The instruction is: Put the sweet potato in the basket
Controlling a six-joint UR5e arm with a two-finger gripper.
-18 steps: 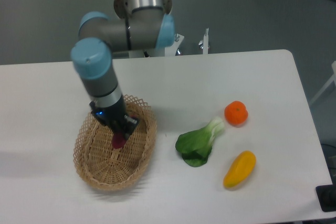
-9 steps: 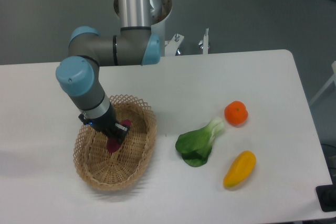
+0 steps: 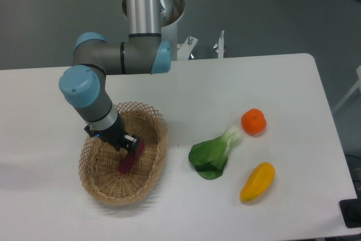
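The sweet potato, a small magenta tuber, lies slanted on the floor of the light tan wicker basket at the left of the table. My gripper reaches down into the basket from the upper left, its tips right at the tuber's upper end. The jaws look open, with the tuber resting below them rather than clamped. The dark fingers hide part of the tuber's top end.
A green bok choy lies right of the basket. A round orange fruit and a yellow-orange pepper sit further right. The arm's elbow hangs over the basket's back left rim.
The gripper lowered the sweet potato at the basket's middle. The tuber has since slipped lower than the fingertips and now rests on the basket floor.
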